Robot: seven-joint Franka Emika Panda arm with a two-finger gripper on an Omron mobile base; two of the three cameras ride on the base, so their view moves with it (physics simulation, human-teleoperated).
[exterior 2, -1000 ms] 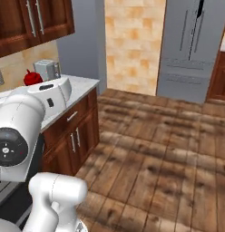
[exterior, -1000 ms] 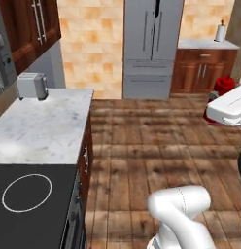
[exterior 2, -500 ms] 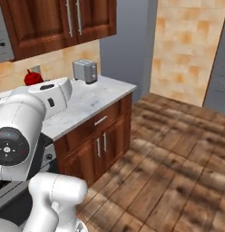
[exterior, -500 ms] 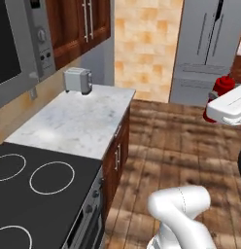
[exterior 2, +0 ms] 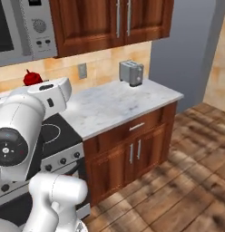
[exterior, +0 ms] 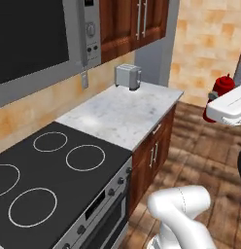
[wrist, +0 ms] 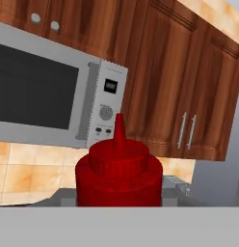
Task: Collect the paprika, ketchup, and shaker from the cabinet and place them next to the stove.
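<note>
The white arm rises from its base and bends at a rounded elbow, with the forearm held raised and roughly level. In the left base view its hand end juts in from the right edge, out over the wooden floor. In the right base view it sits at the left, in front of the stove point(exterior 2: 55, 131).

The gripper point(wrist: 119, 205) is clenched on the ketchup point(wrist: 119, 173) — a slim all-red squeeze bottle seen from close behind in the hand view, its pointed nozzle standing upright against the microwave point(wrist: 49, 103). The fingertips themselves show on either side of the bottle. The same red bottle shows just beyond the hand in the left base view point(exterior: 220, 90), and as a small red top peeking over the hand in the right base view point(exterior 2: 31, 78).

The stove point(exterior: 40, 185) has a black glass top with white ring burners and a steel oven front with knobs; nothing stands on it. Just beside it runs a pale marble counter point(exterior: 122, 114) over wooden base cupboards. A small silver toaster point(exterior: 128, 77) stands at the counter's far end, near the wall.

Above hang dark wooden wall cupboards point(exterior 2: 114, 22) with metal bar handles — their doors are closed.
</note>
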